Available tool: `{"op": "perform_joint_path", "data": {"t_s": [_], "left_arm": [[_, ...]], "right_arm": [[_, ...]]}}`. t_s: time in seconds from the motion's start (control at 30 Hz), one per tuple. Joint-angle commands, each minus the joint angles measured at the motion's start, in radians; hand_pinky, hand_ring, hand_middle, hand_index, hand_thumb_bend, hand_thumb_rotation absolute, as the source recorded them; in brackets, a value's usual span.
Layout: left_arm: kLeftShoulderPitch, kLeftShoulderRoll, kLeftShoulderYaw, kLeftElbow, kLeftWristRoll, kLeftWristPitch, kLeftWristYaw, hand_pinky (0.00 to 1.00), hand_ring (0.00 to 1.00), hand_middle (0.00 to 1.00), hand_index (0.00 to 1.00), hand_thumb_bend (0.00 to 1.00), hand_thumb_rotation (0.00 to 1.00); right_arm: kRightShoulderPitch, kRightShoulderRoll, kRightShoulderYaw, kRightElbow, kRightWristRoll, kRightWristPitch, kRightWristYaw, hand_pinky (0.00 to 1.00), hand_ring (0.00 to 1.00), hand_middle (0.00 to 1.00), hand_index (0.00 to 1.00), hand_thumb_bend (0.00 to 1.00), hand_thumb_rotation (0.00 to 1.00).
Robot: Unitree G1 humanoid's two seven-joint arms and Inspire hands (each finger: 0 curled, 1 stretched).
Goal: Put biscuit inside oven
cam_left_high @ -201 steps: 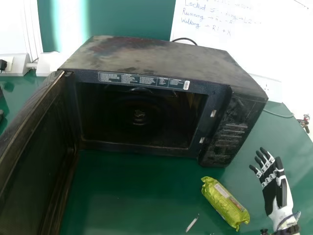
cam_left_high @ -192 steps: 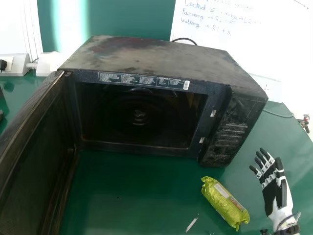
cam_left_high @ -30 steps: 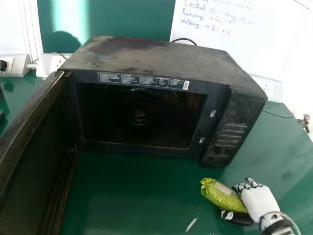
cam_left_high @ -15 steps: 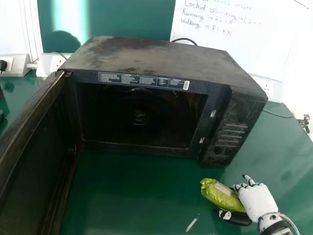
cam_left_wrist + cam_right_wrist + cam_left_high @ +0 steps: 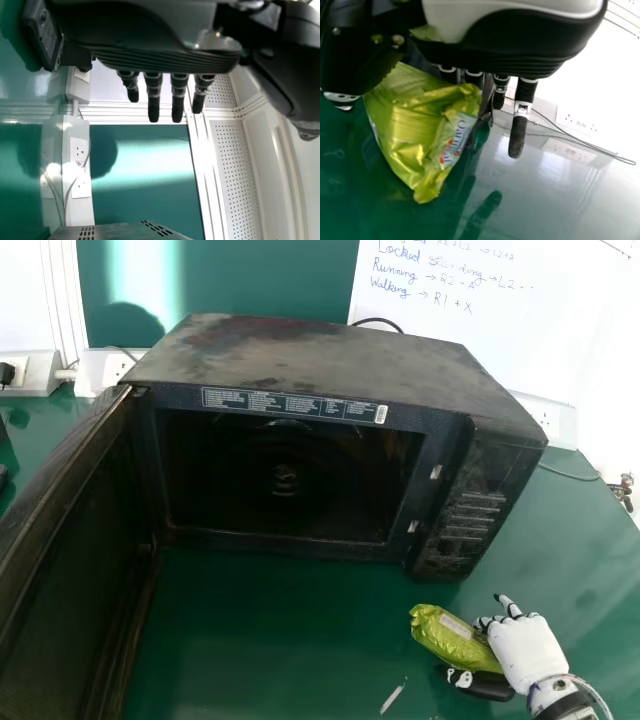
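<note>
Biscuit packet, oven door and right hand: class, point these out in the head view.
Biscuit packet [image 5: 449, 641], head view: middle of its wrapper.
Oven door [image 5: 75, 570], head view: its inner face.
Right hand [image 5: 528, 652], head view: its back.

On my desk [image 5: 270, 640], the oven [image 5: 320, 360] stands toward the rear edge. Its door [image 5: 80, 580] comes toward me from the oven's left front edge. The biscuit packet [image 5: 440, 633] lies on the desk, before the oven's right front corner; the right hand [image 5: 525, 650] is at the packet's right end. Behind the oven, toward the right, I see the whiteboard [image 5: 550, 330].
</note>
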State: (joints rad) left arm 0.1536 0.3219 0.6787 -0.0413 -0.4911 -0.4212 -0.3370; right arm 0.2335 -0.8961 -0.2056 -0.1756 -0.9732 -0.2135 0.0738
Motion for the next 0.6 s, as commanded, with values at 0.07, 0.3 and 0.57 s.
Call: {"op": "perform_joint_path", "data": {"t_s": [0.07,0.3,0.57], "left_arm": [[0.016,-0.006,-0.003,-0.015,0.003,-0.015,0.001,0.98,0.91,0.94,1.0,1.0,1.0],[0.024,-0.009,-0.006,-0.029,-0.003,-0.014,0.0,0.98,0.91,0.94,1.0,1.0,1.0],[0.033,-0.015,-0.004,-0.043,-0.005,-0.011,0.005,0.97,0.91,0.94,1.0,1.0,1.0]], "right_arm": [[0.014,-0.008,0.012,0.003,-0.001,-0.003,-0.017,0.39,0.52,0.63,0.7,0.94,0.29],[0.021,-0.02,0.023,0.012,-0.04,-0.008,-0.071,0.33,0.44,0.57,0.69,0.94,0.22],[0.027,-0.027,0.03,0.014,-0.06,-0.007,-0.1,0.3,0.4,0.53,0.67,0.94,0.15]]}}
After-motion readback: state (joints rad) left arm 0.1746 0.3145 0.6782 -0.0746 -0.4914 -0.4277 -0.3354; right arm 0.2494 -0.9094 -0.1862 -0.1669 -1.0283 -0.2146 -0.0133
